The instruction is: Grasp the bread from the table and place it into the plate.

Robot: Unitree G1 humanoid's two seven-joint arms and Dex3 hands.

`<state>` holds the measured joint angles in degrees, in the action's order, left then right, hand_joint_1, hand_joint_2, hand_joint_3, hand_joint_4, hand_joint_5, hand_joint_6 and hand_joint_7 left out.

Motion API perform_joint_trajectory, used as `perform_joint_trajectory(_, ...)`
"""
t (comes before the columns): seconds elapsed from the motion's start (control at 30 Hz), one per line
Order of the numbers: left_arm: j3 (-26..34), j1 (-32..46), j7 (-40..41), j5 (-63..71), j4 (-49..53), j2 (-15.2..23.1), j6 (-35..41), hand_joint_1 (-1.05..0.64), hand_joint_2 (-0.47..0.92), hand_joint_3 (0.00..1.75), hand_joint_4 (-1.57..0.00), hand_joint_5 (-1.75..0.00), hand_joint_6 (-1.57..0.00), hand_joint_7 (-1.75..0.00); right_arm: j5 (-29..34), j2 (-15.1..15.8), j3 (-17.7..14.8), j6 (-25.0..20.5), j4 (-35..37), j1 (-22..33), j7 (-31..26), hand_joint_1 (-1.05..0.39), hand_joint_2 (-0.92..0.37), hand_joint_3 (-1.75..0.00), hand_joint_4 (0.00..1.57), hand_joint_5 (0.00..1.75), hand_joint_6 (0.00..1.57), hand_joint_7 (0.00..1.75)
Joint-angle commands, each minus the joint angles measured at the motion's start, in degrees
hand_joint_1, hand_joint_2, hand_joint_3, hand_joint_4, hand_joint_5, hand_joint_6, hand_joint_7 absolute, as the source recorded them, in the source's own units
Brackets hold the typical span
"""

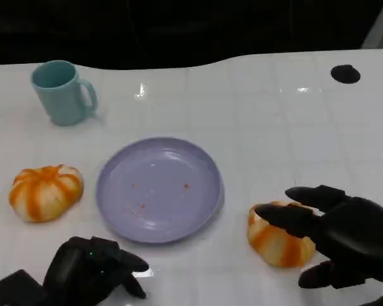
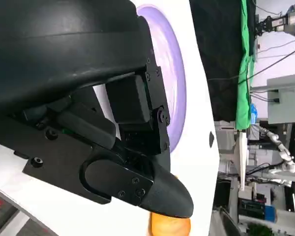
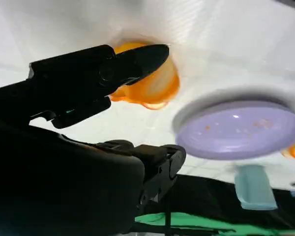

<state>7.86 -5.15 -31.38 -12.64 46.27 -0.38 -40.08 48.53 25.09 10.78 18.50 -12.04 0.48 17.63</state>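
Two orange-and-white striped bread rolls lie on the white table. One roll sits left of the lilac plate; the other roll lies to the plate's right. My right hand is at that right roll with its fingers spread. The upper fingers reach over the roll's top and the thumb stays apart below, so nothing is gripped. Low at the front left, my left hand hovers above the table with fingers curled in and nothing in it. The plate holds only crumbs.
A teal mug stands at the back left. A small black disc lies near the far right edge. The table's back edge runs against a dark background.
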Motion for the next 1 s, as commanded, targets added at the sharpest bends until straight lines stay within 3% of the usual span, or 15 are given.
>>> perform_joint_trajectory(0.03,0.2,0.2,0.6,-0.2,-0.4,0.6,-0.4,-1.05,0.92,0.01,-1.39,-0.84,-1.57,-0.21,2.7,0.4,2.2,-1.9,2.4,-2.2,-2.8,-0.63,-0.88,0.0,0.12,0.12,0.22,0.01)
perform_joint_trajectory(0.83,-0.4,1.8,1.3,-0.2,-3.1,-0.1,0.5,-1.05,0.91,0.01,-1.39,-0.85,-1.57,-0.22,6.9,0.3,14.0,-6.6,25.6,-13.1,-10.0,-0.61,-0.92,-0.03,0.11,0.1,0.22,0.01)
perform_joint_trajectory(0.93,-0.5,1.8,1.5,0.1,-2.9,-0.1,-0.1,-1.05,0.92,0.01,-1.39,-0.85,-1.57,-0.22,5.2,-0.8,14.0,-5.5,28.8,-13.8,-14.4,-0.53,-0.92,-0.1,0.27,0.16,0.34,0.05)
perform_joint_trajectory(1.0,-0.5,1.7,1.7,0.3,-2.8,0.0,-0.3,-1.05,0.92,0.01,-1.39,-0.85,-1.57,-0.22,2.9,-2.0,13.4,-2.8,32.4,-14.1,-20.4,-0.4,-0.92,-0.2,0.59,0.45,0.61,0.09)
